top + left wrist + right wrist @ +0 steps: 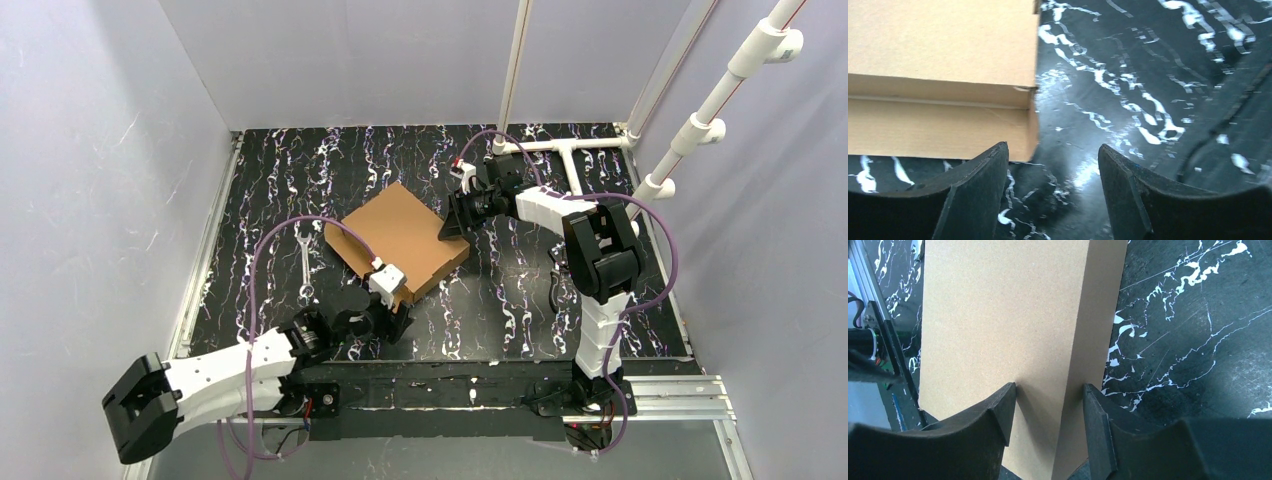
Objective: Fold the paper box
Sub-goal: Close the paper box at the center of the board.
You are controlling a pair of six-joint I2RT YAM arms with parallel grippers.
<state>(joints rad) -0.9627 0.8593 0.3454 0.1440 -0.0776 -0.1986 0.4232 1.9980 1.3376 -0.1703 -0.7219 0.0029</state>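
Observation:
The paper box (400, 235) is a flat brown cardboard box with one side still open, lying askew in the middle of the table. My left gripper (398, 318) sits low at the box's near corner. In the left wrist view the paper box (938, 55) fills the upper left, and the left gripper (1053, 150) stands open with only bare table between its fingers. My right gripper (450, 225) is at the box's right corner. In the right wrist view the right gripper (1049, 386) is closed on an edge of the paper box (998, 315), one finger over the top face and one beside the side wall.
A metal wrench (305, 265) lies on the black marbled table (520, 290) left of the box. A white pipe frame (565, 150) stands at the back right. Aluminium rails (200, 260) run along the table's edges, and pale walls close in the sides and back.

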